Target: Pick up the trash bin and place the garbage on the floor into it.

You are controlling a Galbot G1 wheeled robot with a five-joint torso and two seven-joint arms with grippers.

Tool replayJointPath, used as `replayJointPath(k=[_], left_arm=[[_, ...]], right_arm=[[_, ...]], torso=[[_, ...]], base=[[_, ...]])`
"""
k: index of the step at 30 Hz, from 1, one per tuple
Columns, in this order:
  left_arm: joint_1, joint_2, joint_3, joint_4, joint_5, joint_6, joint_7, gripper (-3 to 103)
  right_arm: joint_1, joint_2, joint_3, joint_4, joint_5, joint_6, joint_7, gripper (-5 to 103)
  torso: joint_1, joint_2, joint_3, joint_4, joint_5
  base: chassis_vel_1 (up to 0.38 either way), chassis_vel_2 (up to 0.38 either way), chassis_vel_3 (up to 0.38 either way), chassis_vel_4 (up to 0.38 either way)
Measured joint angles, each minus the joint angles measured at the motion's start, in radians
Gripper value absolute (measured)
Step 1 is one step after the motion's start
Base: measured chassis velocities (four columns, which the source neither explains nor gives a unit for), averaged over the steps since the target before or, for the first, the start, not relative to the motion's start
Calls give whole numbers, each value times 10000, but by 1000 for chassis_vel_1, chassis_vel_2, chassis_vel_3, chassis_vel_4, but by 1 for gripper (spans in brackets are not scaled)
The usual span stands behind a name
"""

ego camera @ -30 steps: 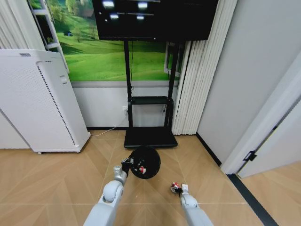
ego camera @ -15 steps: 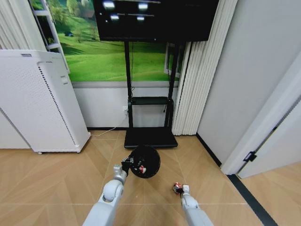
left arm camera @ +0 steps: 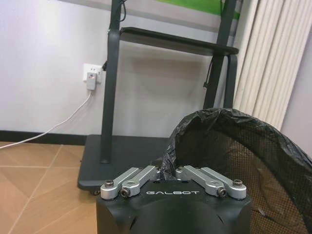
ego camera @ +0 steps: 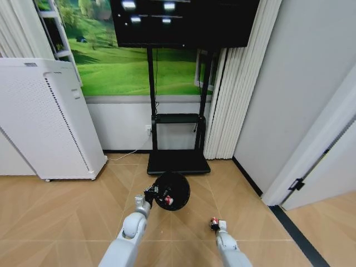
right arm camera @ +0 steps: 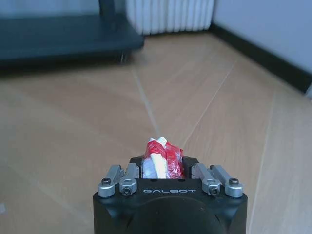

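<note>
The trash bin (ego camera: 172,190), black, round and lined with a black bag, hangs tilted above the wooden floor with its mouth toward me. A small red and white bit (ego camera: 166,199) lies inside it. My left gripper (ego camera: 151,194) is shut on the bin's rim; the left wrist view shows the mesh wall (left arm camera: 239,151) and the left gripper (left arm camera: 168,168) pinching the bag's edge. To the right and nearer me, my right gripper (ego camera: 214,223) is shut on garbage, a crumpled red-and-white scrap (right arm camera: 163,157), and is held low over the floor, apart from the bin.
A tall white perforated appliance (ego camera: 44,122) stands at the left. The TV stand's black base (ego camera: 178,162) lies just behind the bin, with pleated curtains (ego camera: 231,100) beside it. A white door frame (ego camera: 311,161) and dark floor strip (ego camera: 292,231) border the right.
My right gripper with the scrap has drifted a little to the right and toward me. The left gripper and the bin hold still.
</note>
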Motion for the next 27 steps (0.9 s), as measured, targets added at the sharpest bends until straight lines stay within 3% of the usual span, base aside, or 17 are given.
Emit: replayJointPath(k=[1, 5, 7, 9, 15, 17, 22, 27], left_arm=[[17, -16, -59, 57, 41, -7, 7, 7], [33, -31, -101, 134, 79, -26, 29, 7], [40, -54, -102, 187, 93, -30, 46, 7], [33, -131, -57, 293, 154, -39, 60, 7], [-54, -174, 288, 402, 186, -39, 45, 7], [-80, -185, 545, 407, 187, -33, 18, 7], [-81, -325, 761, 476, 286, -30, 7, 7], [-29, -466, 963, 421, 432, -60, 5, 7]], right_arm=[[-334, -4, 296, 1007, 180, -148, 14, 41], [-762, -70, 651, 2305, 478, -349, 19, 41], [-1008, -96, 821, 3109, 700, -531, 20, 41], [-1596, -202, 997, 5376, 1402, -984, 44, 41], [-2487, -446, 428, 7426, 1295, -1073, -305, 41], [-2822, -557, -264, 8334, 1028, -1112, -592, 41], [-2785, -652, -1702, 8518, 563, -1227, -545, 41], [-2141, -692, -3081, 7545, -342, -1349, -499, 41]], torso=[[0, 1, -1, 4, 4], [-1, 2, -3, 1, -11], [0, 2, -3, 0, -1], [-2, 5, -5, 5, -9], [-2, 5, -5, 2, -5], [-3, 6, -5, 1, -7], [-2, 8, -5, 3, -4], [-2, 8, -4, 4, -7]], base=[[0, 0, 0, 0], [0, 0, 0, 0], [0, 0, 0, 0], [0, 0, 0, 0], [0, 0, 0, 0], [0, 0, 0, 0], [0, 0, 0, 0], [0, 0, 0, 0]])
